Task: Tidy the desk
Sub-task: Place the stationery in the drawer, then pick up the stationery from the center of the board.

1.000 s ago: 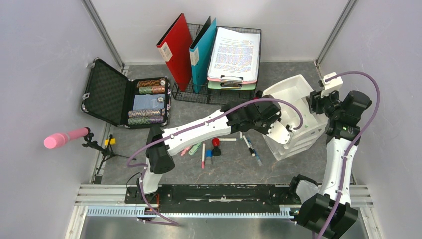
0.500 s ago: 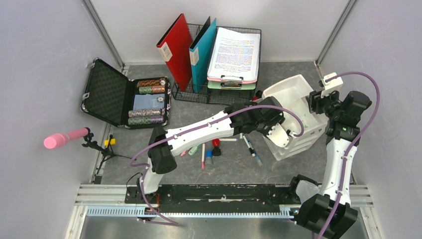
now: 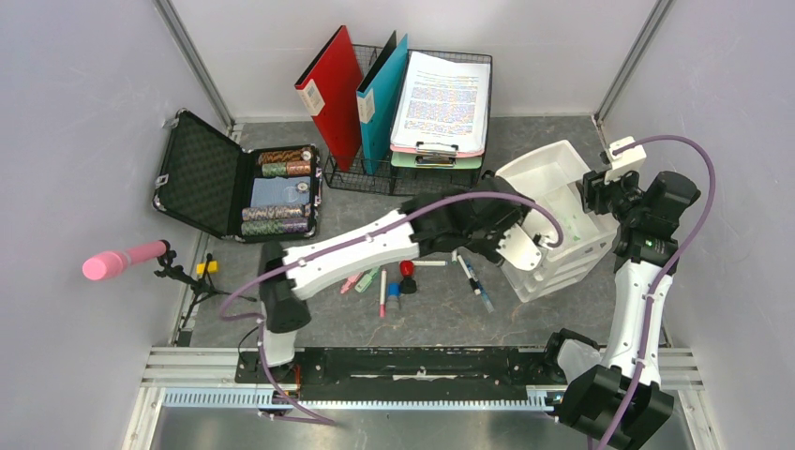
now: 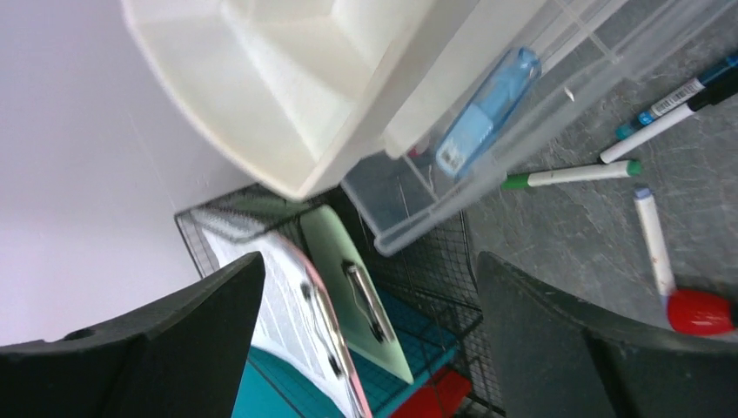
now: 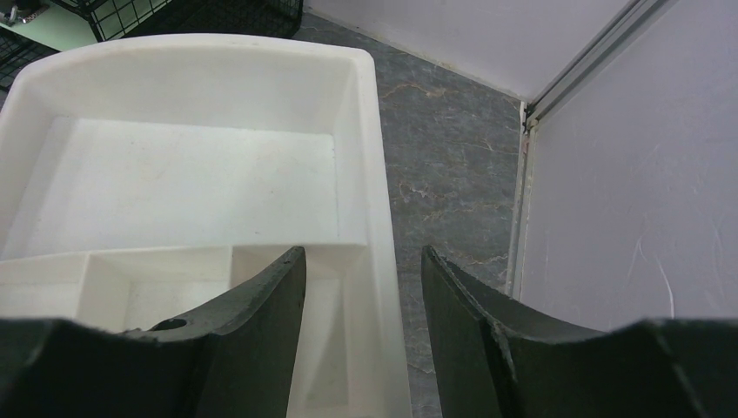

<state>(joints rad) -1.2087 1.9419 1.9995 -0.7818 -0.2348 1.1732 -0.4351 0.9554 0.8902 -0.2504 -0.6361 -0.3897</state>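
The dark-grey desk holds a white drawer organizer at the right. One clear drawer stands pulled out, and a blue pen-like thing lies inside it. My left gripper hovers at the organizer's front, open wide, nothing between its fingers. Loose markers lie on the desk below it, among them a green-capped one and a red-capped one. My right gripper is open and straddles the organizer's right wall, with a gap on each side.
An open black foam case with chip stacks sits at the left. A wire rack at the back holds a red folder, a teal folder and clipboards. A pink-tipped stand is far left. The rail runs along the near edge.
The left gripper's jaws have spread wide, and the left gripper has risen a little. The right arm has not moved.
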